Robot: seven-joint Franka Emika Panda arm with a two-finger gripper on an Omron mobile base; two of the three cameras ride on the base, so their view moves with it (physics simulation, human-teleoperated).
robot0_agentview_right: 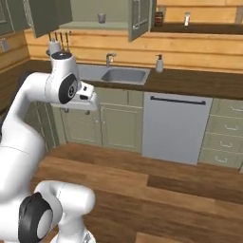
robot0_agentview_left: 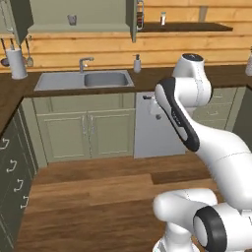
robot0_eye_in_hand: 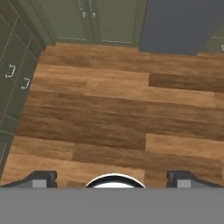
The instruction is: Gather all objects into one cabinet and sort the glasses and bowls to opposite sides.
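The olive-grey wall cabinet [robot0_agentview_left: 98, 14] [robot0_agentview_right: 116, 12] hangs above the sink with both doors swung open. One small grey mug [robot0_agentview_left: 72, 19] [robot0_agentview_right: 101, 18] stands on its shelf, left of centre. The bowls are out of view. My arm is folded in front of the base. The hand [robot0_agentview_left: 154, 105] [robot0_agentview_right: 84, 100] hangs at about counter height and points down at the wooden floor, well short of the cabinet. My gripper [robot0_eye_in_hand: 112, 178] is open, its fingertips [robot0_eye_in_hand: 41, 178] wide apart, with nothing between them.
A steel sink [robot0_agentview_left: 83, 78] [robot0_agentview_right: 118, 75] with a tap sits in the dark counter, with a soap bottle [robot0_agentview_left: 137, 64] [robot0_agentview_right: 159, 63] beside it. A white paper towel roll stands at the left. Below are base cabinets and a dishwasher [robot0_agentview_left: 152, 128] [robot0_agentview_right: 174, 128]. A wall shelf [robot0_agentview_left: 187, 27] holds small bottles.
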